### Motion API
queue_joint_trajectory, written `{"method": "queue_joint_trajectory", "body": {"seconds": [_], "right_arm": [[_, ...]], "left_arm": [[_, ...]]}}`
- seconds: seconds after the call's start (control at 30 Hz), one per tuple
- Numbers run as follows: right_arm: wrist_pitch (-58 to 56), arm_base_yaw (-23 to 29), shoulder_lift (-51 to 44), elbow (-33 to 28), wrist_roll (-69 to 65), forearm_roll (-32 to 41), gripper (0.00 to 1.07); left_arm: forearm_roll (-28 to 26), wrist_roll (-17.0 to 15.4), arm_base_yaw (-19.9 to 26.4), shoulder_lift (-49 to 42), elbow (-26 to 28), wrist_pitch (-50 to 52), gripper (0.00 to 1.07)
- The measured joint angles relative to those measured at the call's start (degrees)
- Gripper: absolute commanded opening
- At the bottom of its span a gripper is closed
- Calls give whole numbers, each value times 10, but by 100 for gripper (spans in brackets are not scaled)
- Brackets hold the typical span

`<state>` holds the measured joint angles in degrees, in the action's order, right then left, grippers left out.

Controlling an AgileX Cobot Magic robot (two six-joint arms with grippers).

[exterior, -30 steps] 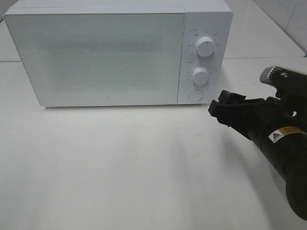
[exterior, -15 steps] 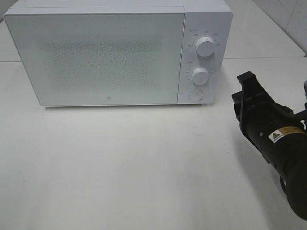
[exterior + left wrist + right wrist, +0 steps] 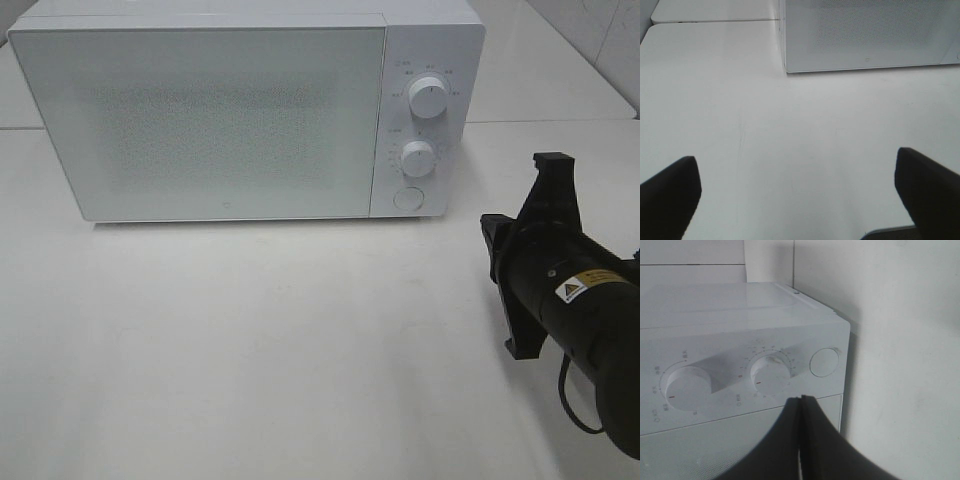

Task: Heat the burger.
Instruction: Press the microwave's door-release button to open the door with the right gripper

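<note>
Change: my right gripper (image 3: 801,402) has pulled back from the microwave (image 3: 240,110) panel. A second ago it sat just beside the round button (image 3: 407,198) with its jaws apart. Now it is off toward the right edge of the table (image 3: 300,330), the wrist is rolled over, and the fingers are pressed together on nothing. The right wrist view shows the tips meeting in one seam, with the panel beyond them.

Upper dial (image 3: 430,95) and lower dial (image 3: 418,158) look the same as before; I can't make out any pointer shift at this size. The door is shut and frosted, same as before.

My left gripper (image 3: 795,162) is spread wide and empty, held back well above the bare table, facing the microwave's left end.

The burger is not in any view: not on the visible table, not in either gripper. It may be behind the door, but I can't tell through the frosting.

My read: the right arm's visit to the panel is over, or it is resetting with closed tips to poke the button. If the burger is inside, heating may already be set. If not, the door has to open first. Next I'd check the dial pointers up close
</note>
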<state>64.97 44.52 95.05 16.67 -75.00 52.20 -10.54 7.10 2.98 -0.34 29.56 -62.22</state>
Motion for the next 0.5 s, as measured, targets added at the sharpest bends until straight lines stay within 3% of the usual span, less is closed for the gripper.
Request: {"method": "queue_joint_trajectory", "body": {"seconds": [0.27, 0.5], "right_arm": [[-8, 0, 1, 4, -8, 0, 0], [-15, 0, 48, 45, -6, -1, 0]], "left_arm": [[0, 0, 0, 0, 0, 0, 98], [0, 0, 0, 0, 0, 0, 98]]}}
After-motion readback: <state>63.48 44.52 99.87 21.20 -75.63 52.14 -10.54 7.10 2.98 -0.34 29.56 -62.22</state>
